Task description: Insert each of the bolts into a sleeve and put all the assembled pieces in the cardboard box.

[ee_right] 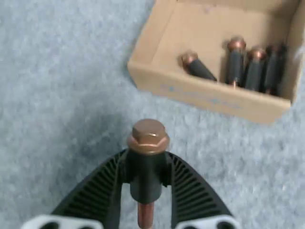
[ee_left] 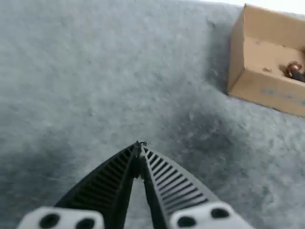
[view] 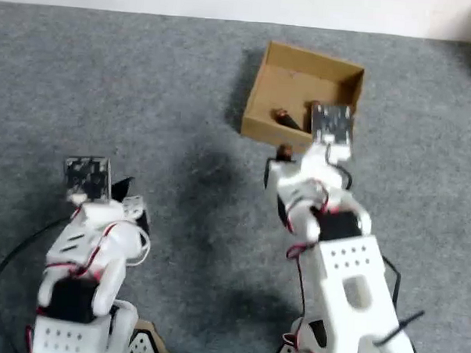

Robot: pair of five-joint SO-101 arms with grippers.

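Right gripper (ee_right: 146, 160) is clamped on a black cylindrical sleeve (ee_right: 144, 183). A copper hex-head bolt (ee_right: 148, 136) is seated through the sleeve, its head just past the fingertips and its shank end showing back toward the wrist. Just beyond the fingertips stands the near wall of the open brown cardboard box (ee_right: 209, 101), with several like assembled pieces (ee_right: 235, 62) lying inside, so this reads as the deposit step; the next move likely calls for carrying the piece over that wall before the jaws part. Left gripper (ee_left: 139, 149) is pressed together on nothing above grey carpet (ee_left: 86, 71), with the box well apart ahead of it.
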